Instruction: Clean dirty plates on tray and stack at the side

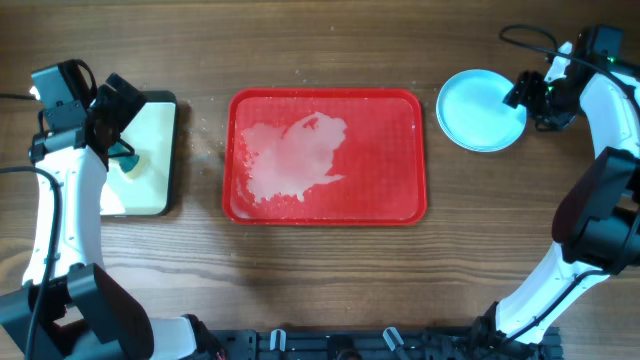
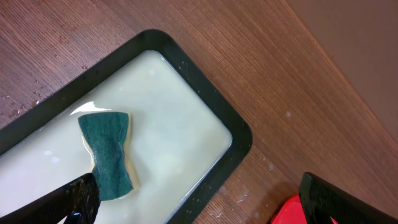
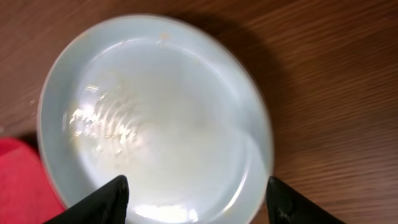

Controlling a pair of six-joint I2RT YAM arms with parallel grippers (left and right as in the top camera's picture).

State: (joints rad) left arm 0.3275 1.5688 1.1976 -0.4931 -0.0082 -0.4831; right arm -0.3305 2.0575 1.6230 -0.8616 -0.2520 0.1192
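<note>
White shells, black joints
My left arm [image 1: 62,200] and right arm [image 1: 606,105] wear white covers between black joints; black cables [image 1: 528,36] trail off; pincer fingers [image 3: 102,202] are matte black.

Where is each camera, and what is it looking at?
Overhead: above the table, facing straight down at tray, plates and pan; both arms show.
Left wrist: on the left arm, facing down at pan and sponge; its fingers show.
Right wrist: on the right arm, facing down at plates; its fingers show.
Shared: overhead and left wrist both see the sponge.
</note>
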